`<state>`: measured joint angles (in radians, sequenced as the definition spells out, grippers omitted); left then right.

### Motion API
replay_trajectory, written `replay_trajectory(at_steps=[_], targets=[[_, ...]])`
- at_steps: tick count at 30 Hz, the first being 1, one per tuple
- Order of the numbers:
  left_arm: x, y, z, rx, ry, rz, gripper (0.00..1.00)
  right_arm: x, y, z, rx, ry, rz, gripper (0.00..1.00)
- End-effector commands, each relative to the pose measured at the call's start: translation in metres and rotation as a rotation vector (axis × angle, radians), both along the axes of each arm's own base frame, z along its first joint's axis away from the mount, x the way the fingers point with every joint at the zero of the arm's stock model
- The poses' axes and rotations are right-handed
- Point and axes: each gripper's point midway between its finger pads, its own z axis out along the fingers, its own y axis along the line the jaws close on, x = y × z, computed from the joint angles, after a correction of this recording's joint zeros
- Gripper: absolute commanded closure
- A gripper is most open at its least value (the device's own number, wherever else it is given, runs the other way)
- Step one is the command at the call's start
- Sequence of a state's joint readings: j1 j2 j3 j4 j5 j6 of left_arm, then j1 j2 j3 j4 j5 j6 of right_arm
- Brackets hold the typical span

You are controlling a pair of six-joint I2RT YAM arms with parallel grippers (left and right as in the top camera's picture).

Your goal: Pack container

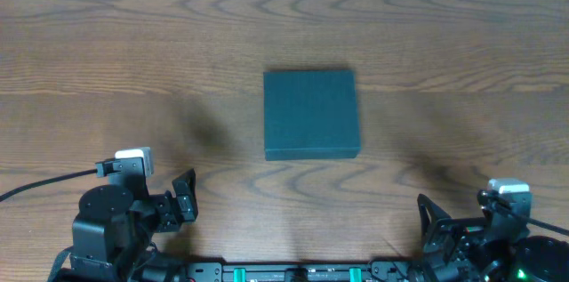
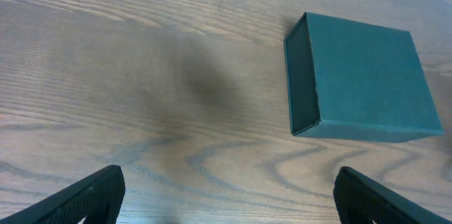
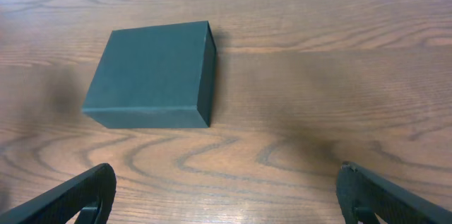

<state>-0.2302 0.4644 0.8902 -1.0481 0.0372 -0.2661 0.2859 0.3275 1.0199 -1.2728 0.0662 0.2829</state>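
The dark teal box (image 1: 311, 115) lies shut near the middle of the wooden counter (image 1: 107, 68), flat on its base. The left hand (image 2: 227, 194) and right hand (image 3: 224, 194) sit at the near edge, well apart from the box, fingers spread wide, holding nothing

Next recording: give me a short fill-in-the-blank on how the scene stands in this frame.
1. The container lies with its lid ____.
2. The left gripper and the right gripper hold nothing; both are ____.
3. The container rests on a ____ table.
Missing words: closed; open; wooden.
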Motion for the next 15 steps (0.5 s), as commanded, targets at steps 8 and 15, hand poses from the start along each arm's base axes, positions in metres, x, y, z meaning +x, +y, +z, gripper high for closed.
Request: replay_trajectory(at_steps=[8, 15], targets=[[-0.0002, 0.0035, -0.0024, 0.005, 0.004, 0.022, 0.05, -0.001, 0.0001, 0.0015, 0.014, 0.0, -0.005, 0.01], [-0.0002, 0.0035, -0.0024, 0.005, 0.004, 0.022, 0.05, 0.0028, -0.0076, 0.001, -0.033, -0.014, -0.032, 0.01]])
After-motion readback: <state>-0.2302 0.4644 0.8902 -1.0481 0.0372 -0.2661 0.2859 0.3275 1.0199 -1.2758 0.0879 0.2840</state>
